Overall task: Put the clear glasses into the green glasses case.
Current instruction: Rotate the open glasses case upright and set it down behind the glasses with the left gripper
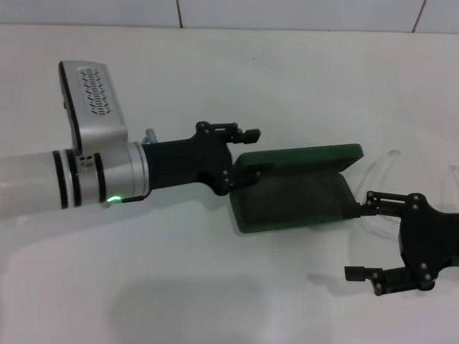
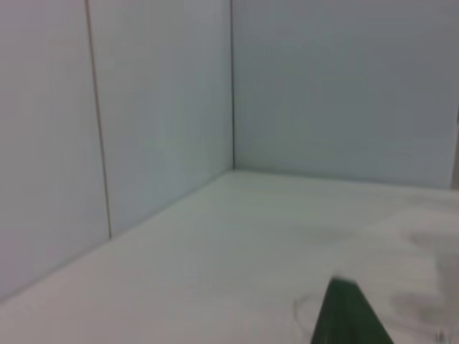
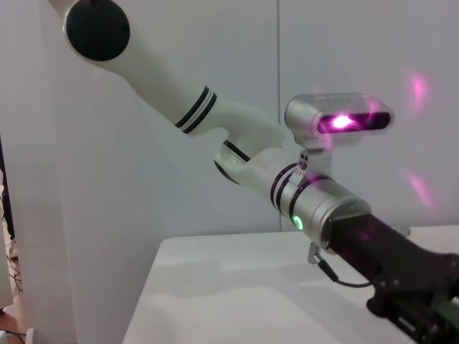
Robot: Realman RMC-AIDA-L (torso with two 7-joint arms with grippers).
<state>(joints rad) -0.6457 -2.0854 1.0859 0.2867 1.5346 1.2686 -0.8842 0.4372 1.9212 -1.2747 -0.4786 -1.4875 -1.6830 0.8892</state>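
Observation:
The green glasses case (image 1: 294, 201) lies open in the middle of the table, its lid (image 1: 301, 158) tilted back. My left gripper (image 1: 235, 160) is at the case's left end, with the lid's corner right in front of it. That corner also rises into the left wrist view (image 2: 348, 315). The clear glasses (image 1: 381, 162) lie on the table just right of the case, faint against the white surface and partly hidden by my right arm. My right gripper (image 1: 362, 235) is open beside the case's right end, with nothing between its fingers.
The white table (image 1: 215, 72) ends at a white tiled wall at the back. The left arm (image 3: 315, 201) reaches in from the left across the table. A corner of two walls (image 2: 232, 107) shows behind the table.

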